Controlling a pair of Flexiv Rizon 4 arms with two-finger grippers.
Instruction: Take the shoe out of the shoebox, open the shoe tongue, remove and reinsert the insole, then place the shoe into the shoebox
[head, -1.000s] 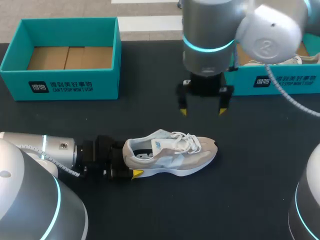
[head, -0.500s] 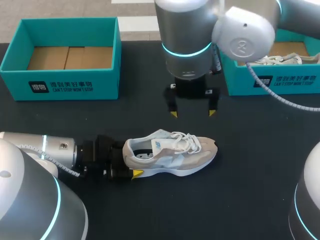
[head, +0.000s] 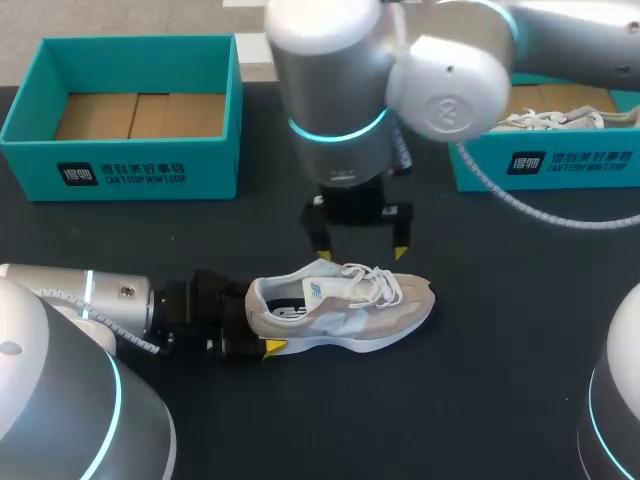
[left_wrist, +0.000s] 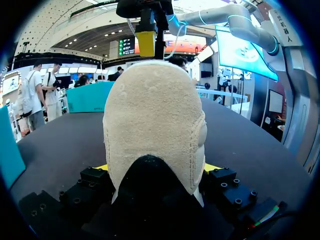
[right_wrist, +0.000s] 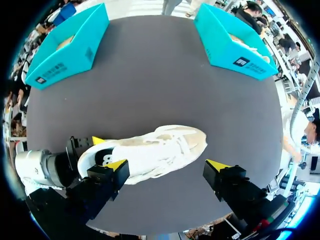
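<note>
Well, the black table (head: 480, 380) is the biggest thing here, and it holds everything else. Next comes the right arm (head: 340, 90), fat and silver with a blue ring of light. It comes in from about 2 o'clock and reaches past the middle of the table. The left arm (head: 60, 300) lies low and comes in from 9 o'clock.

A blue-green shoebox (head: 150, 170) stands at 10 o'clock on the table, and its brown cardboard floor shows. The other shoebox (head: 560, 165), the same colour, stands at 2 o'clock. The other shoe (head: 550, 118), pale with white laces, lies inside it.

The shoe (head: 340, 310) sits on its sole in the middle of the table, well apart from both boxes. It is beige and white. Its toe points to 3 o'clock and its heel to 9 o'clock. Its white laces lie loose on top.

The left claw (head: 260, 320) has hold of the shoe by the heel. One yellow tip presses each side of the heel, and the left wrist view shows the soft beige heel right between them.

The right claw (head: 361, 250) hangs over the shoe, towards its 12 o'clock side. Its two yellow tips stand wide apart and hold nothing. In the right wrist view the shoe lies below, one tip over the heel end and one out past the toe.
</note>
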